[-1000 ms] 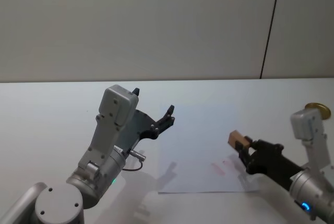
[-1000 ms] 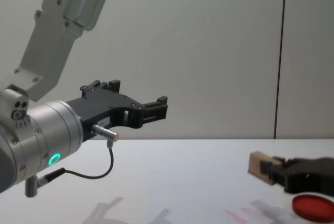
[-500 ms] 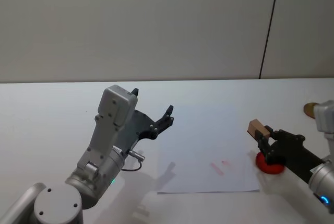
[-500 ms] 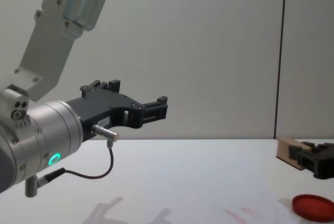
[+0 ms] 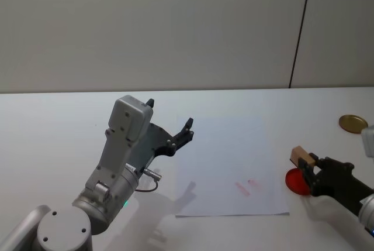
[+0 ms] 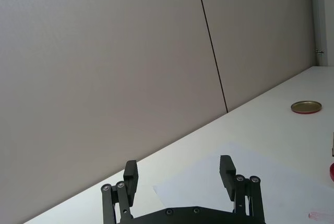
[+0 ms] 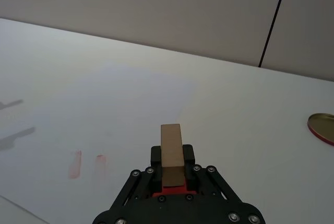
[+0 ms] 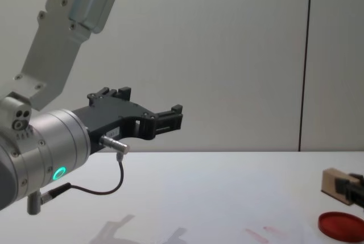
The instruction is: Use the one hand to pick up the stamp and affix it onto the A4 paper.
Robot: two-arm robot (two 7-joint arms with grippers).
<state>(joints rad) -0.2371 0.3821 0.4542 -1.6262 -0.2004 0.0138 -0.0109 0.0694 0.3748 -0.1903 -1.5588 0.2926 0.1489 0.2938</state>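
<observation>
Over the red ink pad [image 5: 298, 181], in the head view, the right gripper [image 5: 311, 168] clamps the stamp [image 5: 302, 157], the wooden block jutting from its fingertips toward the paper [image 5: 231, 169], which lies just beside the pad on the gripper's left with two faint red marks [image 5: 247, 186] near its closer edge; a gold lid [image 5: 353, 123] sits farther back on the table [image 5: 58, 122]. Well apart on the other side of the paper, the left gripper [image 5: 169, 125] hangs raised with its fingers spread wide. From the left wrist, that gripper [image 6: 179, 176] gapes at nothing, the paper [image 6: 245, 174] and lid [image 6: 306, 107] beyond it. From the right wrist, the stamp [image 7: 172, 153] stands pinched between the fingers, red pad [image 7: 177, 189] just under it, marks [image 7: 86, 162] on the paper [image 7: 120, 109] off to one side. From the chest, the left gripper [image 8: 166, 114] is held high, and the stamp [image 8: 335, 185] hangs just above the pad [image 8: 341, 226] in the right gripper [image 8: 348, 189].
</observation>
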